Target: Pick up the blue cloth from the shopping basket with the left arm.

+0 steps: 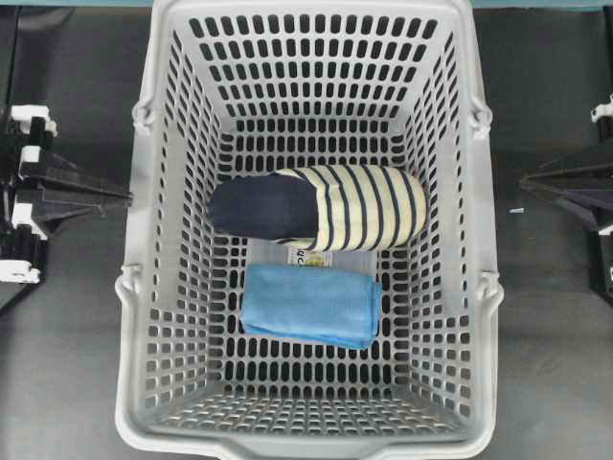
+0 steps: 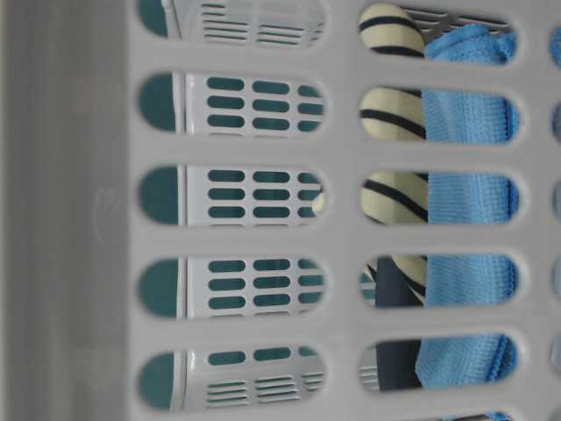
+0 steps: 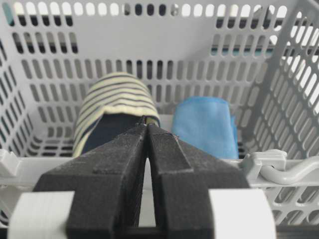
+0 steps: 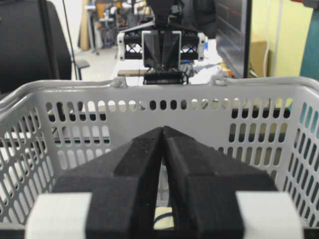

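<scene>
— Black foam, both of them: the left gripper (image 3: 147, 130) has its two pads pressed together with nothing between, parked just outside the shopping basket (image 1: 134, 287) at the table's left edge.

— And the right gripper (image 4: 163, 133)?

— Same story at the right edge, tips closed tight, empty, pointing over the basket's rim. From its camera you can see the left gripper straight across, beyond the far wall.

— Where's the blue cloth (image 1: 310, 306)?

— Lying folded flat on the basket's slotted floor, about midway between the side walls and toward the near end in the overhead view. Neither gripper touches it.

— What's next to it?

— A cream-and-navy striped slipper (image 1: 321, 207), lying across the floor just behind the cloth, navy part toward the left wall. Between the two sits a small clear packet with a white label (image 1: 310, 257), partly tucked under the slipper. From table level the cloth and the stripes show through the grey wall slots.
</scene>
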Motion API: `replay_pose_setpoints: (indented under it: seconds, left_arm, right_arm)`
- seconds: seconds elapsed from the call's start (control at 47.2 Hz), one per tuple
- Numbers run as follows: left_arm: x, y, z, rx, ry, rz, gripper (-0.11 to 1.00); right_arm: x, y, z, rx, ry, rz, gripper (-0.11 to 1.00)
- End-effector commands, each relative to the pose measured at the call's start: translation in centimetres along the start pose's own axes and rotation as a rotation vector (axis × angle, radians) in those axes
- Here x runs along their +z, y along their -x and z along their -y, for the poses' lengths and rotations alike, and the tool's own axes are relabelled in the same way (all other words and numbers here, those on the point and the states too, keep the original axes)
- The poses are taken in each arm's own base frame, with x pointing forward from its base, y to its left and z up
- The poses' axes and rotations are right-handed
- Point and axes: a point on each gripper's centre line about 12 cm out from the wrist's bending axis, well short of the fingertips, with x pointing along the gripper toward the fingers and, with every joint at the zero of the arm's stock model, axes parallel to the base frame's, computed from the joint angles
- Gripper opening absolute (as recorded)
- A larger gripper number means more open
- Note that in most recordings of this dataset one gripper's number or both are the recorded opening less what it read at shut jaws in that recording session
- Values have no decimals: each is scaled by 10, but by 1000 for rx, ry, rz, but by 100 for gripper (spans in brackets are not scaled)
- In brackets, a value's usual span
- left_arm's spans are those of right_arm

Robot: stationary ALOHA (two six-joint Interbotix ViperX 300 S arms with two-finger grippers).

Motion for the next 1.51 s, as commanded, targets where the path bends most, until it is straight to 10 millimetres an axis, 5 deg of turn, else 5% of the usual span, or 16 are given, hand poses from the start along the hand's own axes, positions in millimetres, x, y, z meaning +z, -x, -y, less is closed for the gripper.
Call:
replay_pose_setpoints:
  seconds: [0.0,0.276,0.509,1.018,1.103,1.357,1.484]
  left_arm:
    - [16,-5,4,-23,-18,2,6]
    - [59,-32,7,-27,27,-192,0]
    - [74,-79,16,-44,20,-414,0]
    - [41,-197,37,-55,-28,-931,1]
    - [34,-212,40,-53,-22,-960,13]
    - [-2,-244,57,-71,-46,-1111,85]
    - [-23,-252,60,-72,-48,-1142,89]
  right_arm:
    - [6,-2,-1,4,-14,18,1]
    - [10,-4,-1,1,-95,-66,0]
    - [16,-5,-2,2,-103,-125,0]
    - [15,-5,-2,2,-104,-134,0]
    - [14,-4,-2,2,-103,-135,0]
    - [14,-4,-2,2,-98,-129,0]
    - [14,-4,-2,2,-101,-129,0]
